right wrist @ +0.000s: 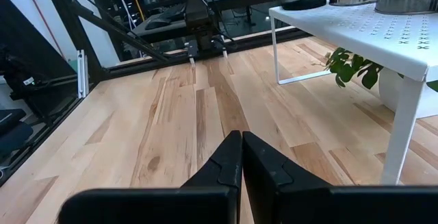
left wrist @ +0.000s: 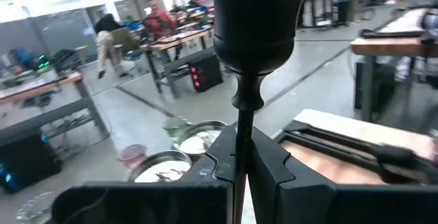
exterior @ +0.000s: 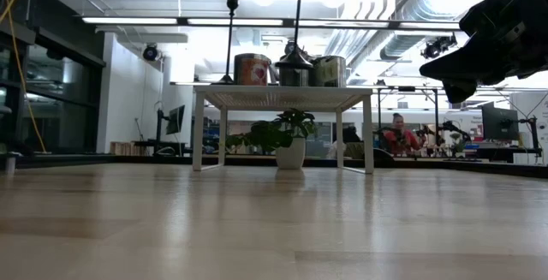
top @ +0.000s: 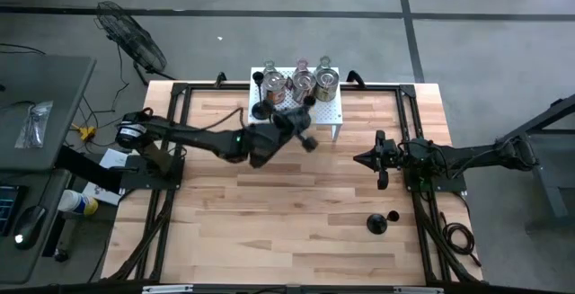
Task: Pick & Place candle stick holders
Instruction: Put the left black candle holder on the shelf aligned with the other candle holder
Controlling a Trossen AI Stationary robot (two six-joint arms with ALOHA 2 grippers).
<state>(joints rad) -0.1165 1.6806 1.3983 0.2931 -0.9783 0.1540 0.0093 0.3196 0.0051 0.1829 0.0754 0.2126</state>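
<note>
Left gripper [top: 301, 125] is at the near edge of the white rack [top: 334, 112], clenched on the thin stem of a black candle stick holder [left wrist: 254, 39]. The left wrist view shows the stem pinched between both fingers, cup end pointing away from the wrist. The grip is likely on the stem because that is the only part narrow enough for the fingers to close around; cup and base are too wide.

The low view shows that holder hanging above the rack's top, not resting on it (base looks clear of the surface), so it reads as mid-placement.

Already on the rack: 3 squat silvery food cans in a row toward the far side, and another black holder [top: 259, 107] at the left. They are bunched at the far edge, probably to leave the near strip free for the rest.

1 black holder [top: 378, 222] lies on the desk [top: 269, 222], near-right, well apart from the rack.

Right gripper [top: 362, 159] waits right of centre over bare desk, fingers pressed together, grasping nothing.
</note>
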